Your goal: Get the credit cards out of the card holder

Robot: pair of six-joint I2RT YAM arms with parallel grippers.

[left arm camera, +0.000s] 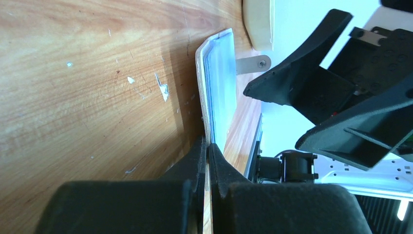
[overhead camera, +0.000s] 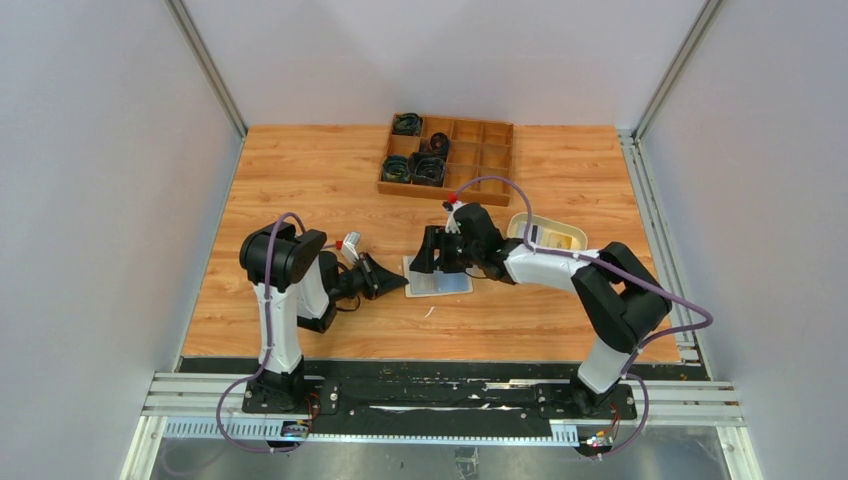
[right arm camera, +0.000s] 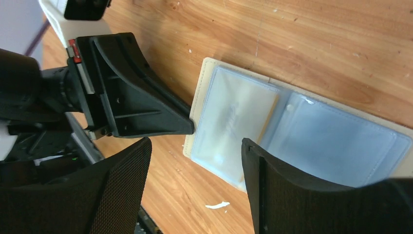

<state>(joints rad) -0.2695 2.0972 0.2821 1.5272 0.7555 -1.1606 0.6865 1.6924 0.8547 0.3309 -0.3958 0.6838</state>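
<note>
Operator: Status requested on the small beige-tan folding card holder.

Reviewer: It is laid open and flat mid-way across the wooden bench, between the two arms. The left tool is shut tight, with the holder's left edge pinched between its fingers. The right tool is held just above the holder, jaws wide apart, nothing gripped.

Operator: Cards?

Reviewer: Seen under clear sleeves in the right wrist view. A thin whitish card is seated in the sleeve nearer the left tool, a grey-blue card in the other. Neither is out yet. Something flat is lying in the cream oval tray to the right; whether it is a card cannot be told.

Operator: Risks?

Reviewer: Judged, not observed.
1) Only a thin lip is pinched. If a card is dragged sideways, the edge could be pulled free and the whole holder slid.
2) The cards are flush under slick plastic. The sleeve could be caught along with a card, so the holder gets lifted instead of emptied.
3) The two tools are close together. Contact is likely if the right fingers are brought down near the pinched edge.
4) A card could be half-drawn and jammed, or dropped on the bench.

Operator: Sleeve openings?

Reviewer: Cannot be made out, so pull direction is unconfirmed.
</note>
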